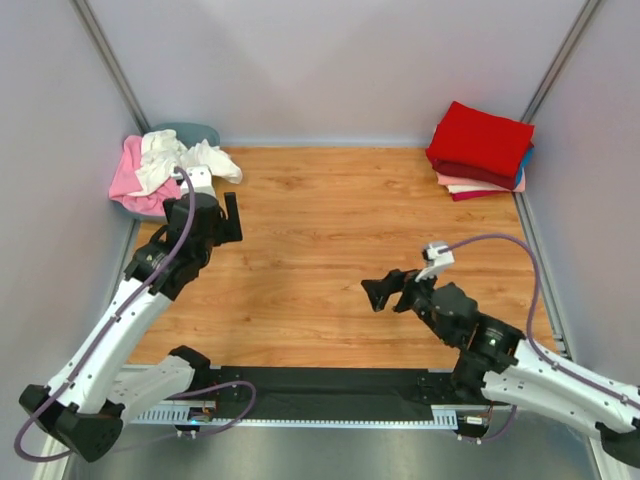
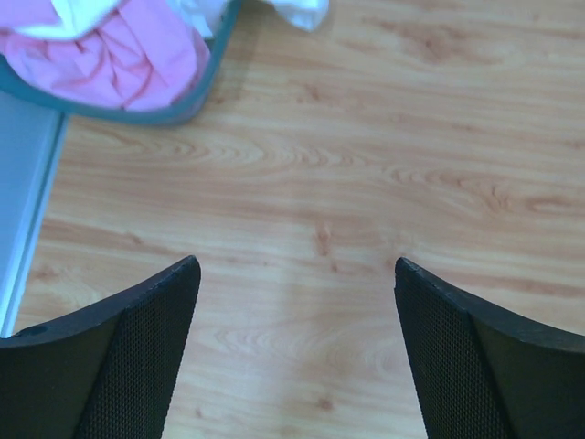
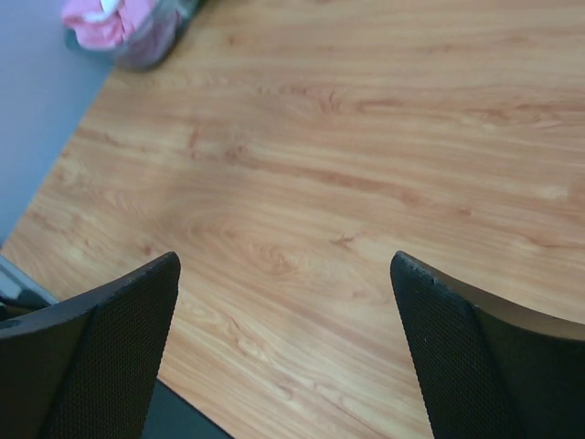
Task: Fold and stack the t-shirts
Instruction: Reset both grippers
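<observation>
The left gripper (image 2: 297, 274) hangs with its jaws spread wide and only bare wood between them, high over the left side of the wooden table (image 1: 330, 220), facing the far left corner. Just beyond it in that corner sits the grey-green round tub (image 1: 198, 130), heaped with a crumpled pink cloth t-shirt (image 1: 127, 172) and a crumpled white cloth t-shirt (image 1: 165, 150). The white one spills over the rim on the side nearest the gripper. The heap is bunched, so no long axis can be read from it. The right gripper (image 3: 285, 265), equally spread and empty, hovers over the near half of the table right of centre, well apart from the tub. I judge the left arm to be the one placed to reach the heap. In the far right corner lies the stack of folded t-shirts (image 1: 465, 172), with a bright red folded t-shirt (image 1: 485, 130) on top of dark red, pink, white and blue layers.
</observation>
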Robot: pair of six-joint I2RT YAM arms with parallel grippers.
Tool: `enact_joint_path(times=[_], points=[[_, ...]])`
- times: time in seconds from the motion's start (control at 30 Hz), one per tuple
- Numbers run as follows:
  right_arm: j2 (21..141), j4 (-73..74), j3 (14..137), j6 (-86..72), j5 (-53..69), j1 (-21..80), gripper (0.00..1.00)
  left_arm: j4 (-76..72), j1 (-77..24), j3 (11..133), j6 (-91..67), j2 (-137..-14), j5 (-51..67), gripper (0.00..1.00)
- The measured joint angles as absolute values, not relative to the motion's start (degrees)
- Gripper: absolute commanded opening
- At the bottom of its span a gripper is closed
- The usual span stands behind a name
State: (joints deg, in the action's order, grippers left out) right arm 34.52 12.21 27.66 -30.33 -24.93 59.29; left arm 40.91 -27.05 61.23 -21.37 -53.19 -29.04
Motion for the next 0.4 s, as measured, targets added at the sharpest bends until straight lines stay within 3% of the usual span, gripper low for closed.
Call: enact_joint_path(times=[0.2, 0.4], points=[[16.0, 11.8, 19.7, -30.3, -30.5, 59.2, 1.00, 33.8, -19.2, 65.2, -19.4, -57.9, -30.8, 0.99], [11.7, 13.0, 17.8, -30.1, -33.0, 59.2, 1.00, 31.6, -13.8, 70.7, -19.5, -63.4, -30.3, 1.00]])
